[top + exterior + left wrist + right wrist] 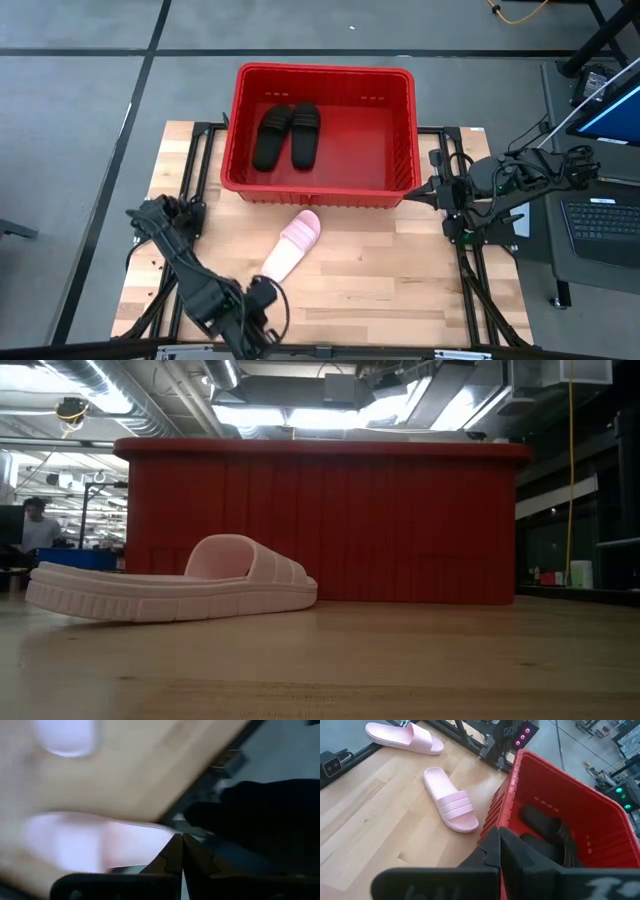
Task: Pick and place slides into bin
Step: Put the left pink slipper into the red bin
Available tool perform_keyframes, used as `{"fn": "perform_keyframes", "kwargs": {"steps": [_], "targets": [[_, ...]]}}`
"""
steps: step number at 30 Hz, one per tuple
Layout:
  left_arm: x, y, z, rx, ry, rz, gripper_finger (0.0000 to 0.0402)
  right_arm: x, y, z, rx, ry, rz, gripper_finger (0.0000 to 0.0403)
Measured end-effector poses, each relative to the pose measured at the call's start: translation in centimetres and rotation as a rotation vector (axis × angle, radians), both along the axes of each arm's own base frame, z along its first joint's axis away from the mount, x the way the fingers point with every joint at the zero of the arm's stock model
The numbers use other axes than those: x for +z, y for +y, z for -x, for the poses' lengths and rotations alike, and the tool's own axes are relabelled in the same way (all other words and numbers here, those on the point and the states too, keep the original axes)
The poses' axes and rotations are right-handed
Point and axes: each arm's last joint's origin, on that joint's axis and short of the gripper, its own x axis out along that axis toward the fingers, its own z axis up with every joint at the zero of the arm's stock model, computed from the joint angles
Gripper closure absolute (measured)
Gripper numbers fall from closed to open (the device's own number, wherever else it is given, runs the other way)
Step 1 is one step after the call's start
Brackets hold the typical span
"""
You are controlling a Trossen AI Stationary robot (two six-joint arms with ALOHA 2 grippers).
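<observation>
Pink slide (291,246) looks light and flexible; I'd pinch its strap, both end effectors (262,322) (432,190) being closed and empty

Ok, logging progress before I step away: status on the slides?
Left gripper shut, empty, at table edge; right gripper shut, empty, beside bin. Black slides in bin. Pink slide and second pink slide on table. Nothing blocking.

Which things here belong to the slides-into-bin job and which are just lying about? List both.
Job: red bin; two black slides inside it; pink slide on the table; second pink slide farther off, seen from the right wrist.
Lying about: laptop; yellow cable; person in the background.
</observation>
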Motion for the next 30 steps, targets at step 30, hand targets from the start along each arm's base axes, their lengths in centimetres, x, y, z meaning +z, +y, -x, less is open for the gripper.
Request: {"fn": "perform_keyframes", "kwargs": {"steps": [30], "targets": [[-3.8, -6.6, -1.1, 0.156, 0.181, 0.254, 0.04, 0.0, 0.0, 0.0, 0.002, 0.005, 0.007, 0.0401]]}}
